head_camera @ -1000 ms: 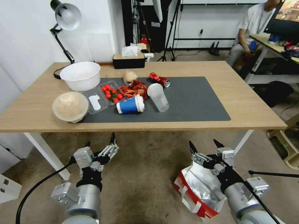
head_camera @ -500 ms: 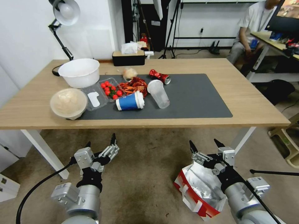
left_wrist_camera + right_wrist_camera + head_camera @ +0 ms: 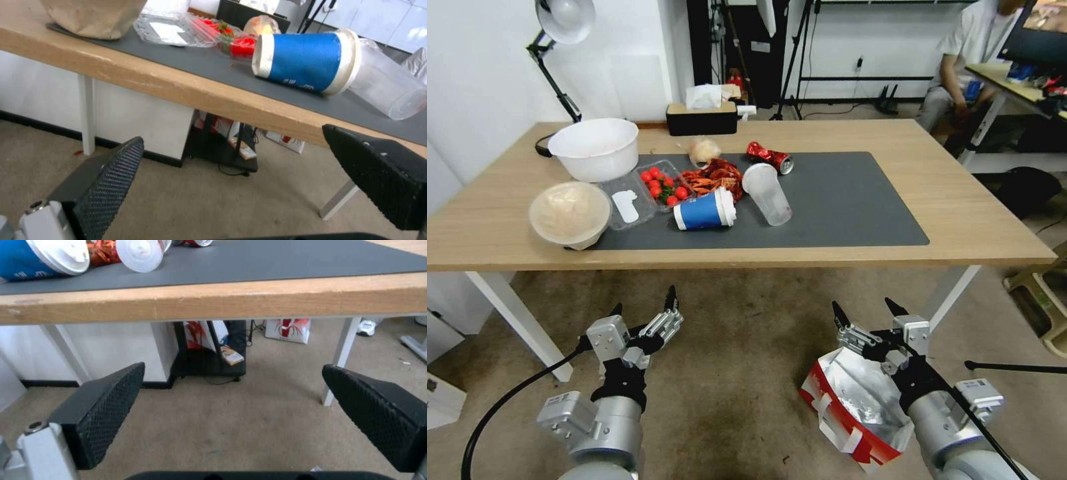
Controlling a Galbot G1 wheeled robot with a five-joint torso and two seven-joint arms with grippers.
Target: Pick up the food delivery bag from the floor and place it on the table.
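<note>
Nothing on the floor (image 3: 740, 373) moved; only the camera tipped, so the bench (image 3: 960, 220) sits higher. Food delivery bag (image 3: 854, 407), shiny foil inside, lies at 6 o'clock under the right end effector (image 3: 864, 311), spread wide, empty. Left end effector (image 3: 644, 305) at 9 o'clock, spread too.

Left gripper (image 3: 642, 308) hanging low at left, arm reaching forward, fingers (image 3: 106, 180) spreading wide, gripping nothing. Right gripper (image 3: 864, 309) hanging low at right, wrist angling forward, fingers (image 3: 104, 406) also spreading wide, gripping nothing.
</note>
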